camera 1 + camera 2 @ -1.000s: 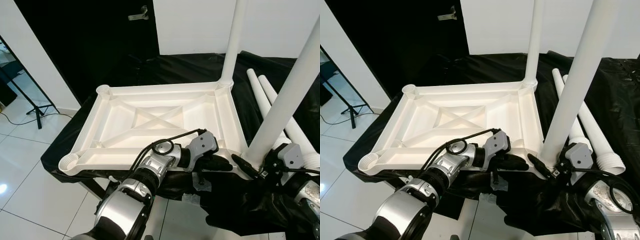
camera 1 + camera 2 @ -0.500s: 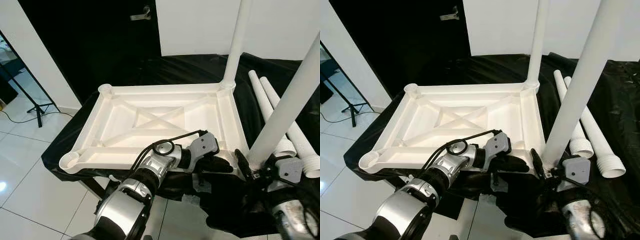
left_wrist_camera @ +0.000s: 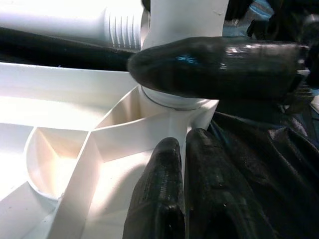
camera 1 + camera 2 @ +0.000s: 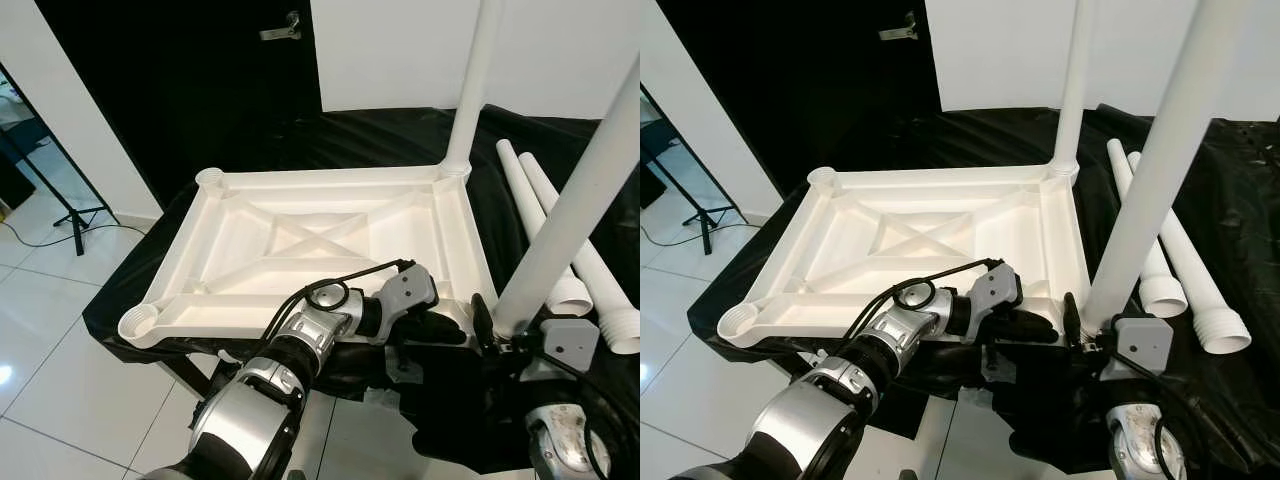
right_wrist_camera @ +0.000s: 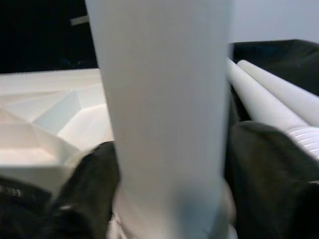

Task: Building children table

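Note:
The white tabletop point(image 4: 300, 250) lies upside down on a black cloth. One white leg point(image 4: 470, 90) stands in its far right corner. A second leg point(image 4: 580, 200) stands in the near right corner socket. My right gripper point(image 4: 500, 325) is shut around the base of that near leg, which in the right wrist view sits between its fingers point(image 5: 92, 189). My left gripper point(image 4: 450, 328) rests shut against the tabletop's near edge beside that socket, its fingers point(image 3: 164, 189) pressed together. The two left corner sockets point(image 4: 210, 178) stand empty.
Two loose white legs point(image 4: 535, 195) lie on the cloth right of the tabletop, threaded ends toward me. The cloth-covered surface ends just left of the tabletop, above white floor tiles point(image 4: 50, 330). A black stand point(image 4: 60, 215) is at far left, a dark door point(image 4: 200, 80) behind.
My right wrist has turned beside the near leg, with its finger now upright beside the leg's base. The left gripper has stayed put. The camera shifted slightly.

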`<state>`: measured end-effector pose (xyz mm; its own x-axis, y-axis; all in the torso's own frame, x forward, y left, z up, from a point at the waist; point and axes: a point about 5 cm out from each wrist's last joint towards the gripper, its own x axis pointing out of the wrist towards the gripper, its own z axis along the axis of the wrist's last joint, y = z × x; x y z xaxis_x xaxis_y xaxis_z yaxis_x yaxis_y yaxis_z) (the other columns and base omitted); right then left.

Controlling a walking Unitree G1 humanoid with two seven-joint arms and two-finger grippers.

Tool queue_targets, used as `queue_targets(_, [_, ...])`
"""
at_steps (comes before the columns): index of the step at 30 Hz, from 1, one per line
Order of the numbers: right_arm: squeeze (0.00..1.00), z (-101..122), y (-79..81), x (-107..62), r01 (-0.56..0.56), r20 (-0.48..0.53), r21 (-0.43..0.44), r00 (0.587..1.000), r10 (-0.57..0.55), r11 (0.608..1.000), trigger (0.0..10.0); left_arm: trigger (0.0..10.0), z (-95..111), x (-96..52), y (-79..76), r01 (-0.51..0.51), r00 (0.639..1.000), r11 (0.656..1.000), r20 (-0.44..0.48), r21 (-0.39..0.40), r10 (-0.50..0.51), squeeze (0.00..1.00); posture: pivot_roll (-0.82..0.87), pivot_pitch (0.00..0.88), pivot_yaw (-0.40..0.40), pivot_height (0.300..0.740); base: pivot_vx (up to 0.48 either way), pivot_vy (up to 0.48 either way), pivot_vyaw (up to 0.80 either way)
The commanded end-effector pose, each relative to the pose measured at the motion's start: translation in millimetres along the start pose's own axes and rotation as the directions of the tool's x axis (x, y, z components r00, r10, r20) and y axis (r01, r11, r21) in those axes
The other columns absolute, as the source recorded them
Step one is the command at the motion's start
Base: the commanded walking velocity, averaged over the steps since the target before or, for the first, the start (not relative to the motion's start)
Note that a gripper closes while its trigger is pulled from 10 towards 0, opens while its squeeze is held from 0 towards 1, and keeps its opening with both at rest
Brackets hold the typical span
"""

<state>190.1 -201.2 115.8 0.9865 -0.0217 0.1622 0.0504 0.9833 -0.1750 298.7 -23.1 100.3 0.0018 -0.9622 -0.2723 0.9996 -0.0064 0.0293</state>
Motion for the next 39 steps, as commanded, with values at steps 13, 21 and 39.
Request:
queue_targets(13, [0.00, 20.3, -23.7, 20.7, -0.207, 0.079, -0.197, 0.971, 0.226, 0.958, 10.0, 10.0, -36.8, -3.2, -5.7, -0.140, 0.983, 0.984, -0.131, -0.108, 0.126, 0.00, 0.03, 0.000, 0.078, 0.740, 0.000, 0.000, 0.00])
queue_targets(21, [0.00, -9.6, -33.7, 15.9, -0.285, -0.084, 0.018, 0.955, 0.286, 0.958, 0.7, 10.0, -37.2, -3.1, -6.0, -0.138, 0.983, 0.985, -0.133, -0.107, 0.123, 0.00, 0.03, 0.000, 0.082, 0.740, 0.000, 0.000, 0.00])
queue_targets(39, [0.00, 9.3, -31.8, 22.7, -0.080, -0.009, 0.124, 0.997, 0.082, 0.989, 0.0, 10.0, -37.1, -3.8, -5.2, -0.142, 0.983, 0.984, -0.135, -0.105, 0.127, 0.00, 0.04, 0.000, 0.073, 0.740, 0.000, 0.000, 0.00])
